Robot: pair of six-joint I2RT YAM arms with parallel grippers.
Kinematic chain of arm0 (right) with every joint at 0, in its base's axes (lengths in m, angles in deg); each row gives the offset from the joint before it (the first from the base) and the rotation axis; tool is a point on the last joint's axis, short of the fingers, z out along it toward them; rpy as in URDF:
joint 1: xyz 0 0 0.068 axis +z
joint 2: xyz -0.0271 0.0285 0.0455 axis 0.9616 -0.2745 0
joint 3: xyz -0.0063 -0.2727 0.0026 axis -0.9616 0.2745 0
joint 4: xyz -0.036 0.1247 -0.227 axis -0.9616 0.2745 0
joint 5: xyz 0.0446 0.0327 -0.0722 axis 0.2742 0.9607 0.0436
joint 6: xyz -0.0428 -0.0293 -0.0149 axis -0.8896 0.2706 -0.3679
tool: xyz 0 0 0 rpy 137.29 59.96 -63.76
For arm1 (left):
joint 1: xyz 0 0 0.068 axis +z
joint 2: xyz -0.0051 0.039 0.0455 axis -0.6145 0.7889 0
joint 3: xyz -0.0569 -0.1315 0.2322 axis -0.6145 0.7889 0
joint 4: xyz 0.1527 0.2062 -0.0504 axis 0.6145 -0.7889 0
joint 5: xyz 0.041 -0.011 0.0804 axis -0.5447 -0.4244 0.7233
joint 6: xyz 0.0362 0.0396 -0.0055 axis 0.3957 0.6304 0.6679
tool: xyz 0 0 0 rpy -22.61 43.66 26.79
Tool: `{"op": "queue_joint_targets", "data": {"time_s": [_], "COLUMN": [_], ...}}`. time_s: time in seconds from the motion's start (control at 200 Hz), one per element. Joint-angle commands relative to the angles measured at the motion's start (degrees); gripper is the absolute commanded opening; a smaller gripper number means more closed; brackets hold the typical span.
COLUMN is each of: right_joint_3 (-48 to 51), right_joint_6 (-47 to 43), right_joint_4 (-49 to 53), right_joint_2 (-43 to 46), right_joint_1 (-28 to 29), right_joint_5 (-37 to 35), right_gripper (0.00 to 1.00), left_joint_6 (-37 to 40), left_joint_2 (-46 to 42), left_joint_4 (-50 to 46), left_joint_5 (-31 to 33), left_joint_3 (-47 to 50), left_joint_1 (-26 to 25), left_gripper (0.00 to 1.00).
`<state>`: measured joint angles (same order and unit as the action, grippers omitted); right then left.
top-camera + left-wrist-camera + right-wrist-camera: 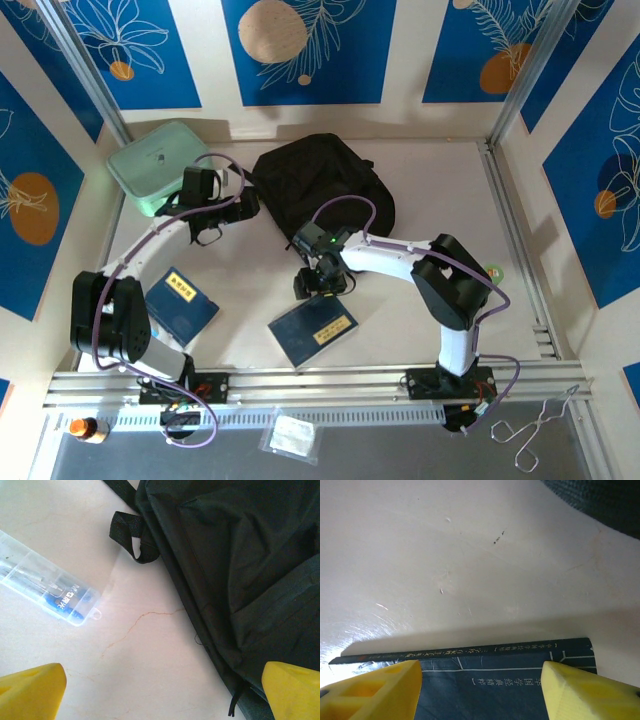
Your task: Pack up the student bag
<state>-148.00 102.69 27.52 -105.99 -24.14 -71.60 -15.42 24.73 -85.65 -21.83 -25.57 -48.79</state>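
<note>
I logged a clear case [50,592], pens inside, near the student bag [240,555]. Left tool [162,692] and right tool [481,687] stood released.

It was a robot test booth: left arm [150,242] and right arm [390,262] bolted to a rail [320,381], blue panels [340,70] walling the table [240,272].

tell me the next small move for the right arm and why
Probably lower the right gripper to the far edge of the blue book and close. Its jaws stand open over that edge, the book lies flat on the table, unheld, and the student bag sits just beyond, so a grip likely comes first.
</note>
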Motion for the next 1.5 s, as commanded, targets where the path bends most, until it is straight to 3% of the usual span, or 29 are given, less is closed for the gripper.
{"op": "queue_joint_targets", "data": {"time_s": [0.0, 0.26, 0.375, 0.73, 0.915, 1.055, 1.2, 1.325, 1.495], "right_joint_3": [-1.1, -7.9, -14.2, -32.1, -26.8, -16.9, -9.3, -6.2, -10.3], "right_joint_6": [-1.8, -7.3, -7.2, -7.6, -5.6, -2.3, -0.5, 0.0, 0.6], "right_joint_4": [1.5, -1.4, -2.4, -6.9, -7.0, -6.3, -3.0, -3.2, -1.3], "right_joint_2": [-2.2, -8.7, -12.1, -22.5, -12.2, -4.5, -0.8, -0.3, -5.4], "right_joint_1": [0.6, 2.3, 3.1, 3.8, 2.3, 0.6, 0.5, 1.0, 2.0], "right_joint_5": [0.4, -3.2, -5.4, 2.2, -0.4, -2.5, -6.5, -7.6, -8.9], "right_gripper": [0.64, 0.64, 0.64, 0.58, 0.58, 0.57, 0.53, 0.5, 0.47], "left_joint_6": [-0.2, -0.3, -2.8, -5.0, -4.8, -4.0, -2.0, -1.7, -2.8], "left_joint_2": [-1.4, -2.3, -4.2, -11.9, -12.3, -10.1, -8.7, -8.9, -6.4], "left_joint_4": [0.4, -0.8, -1.1, -6.0, -8.1, -10.4, -13.0, -11.8, -9.4], "left_joint_5": [0.5, 1.3, 4.6, 10.6, 3.5, -6.9, -11.5, -12.2, -14.5], "left_joint_3": [0.5, 0.0, 1.9, 7.8, 8.6, 9.0, 10.7, 14.0, 16.6], "left_joint_1": [0.9, 1.2, 1.1, 3.8, 4.4, 3.6, 1.4, -0.5, -2.3], "left_gripper": [1.0, 1.0, 1.0, 1.0, 1.0, 0.93, 0.86, 0.84, 0.79]}}
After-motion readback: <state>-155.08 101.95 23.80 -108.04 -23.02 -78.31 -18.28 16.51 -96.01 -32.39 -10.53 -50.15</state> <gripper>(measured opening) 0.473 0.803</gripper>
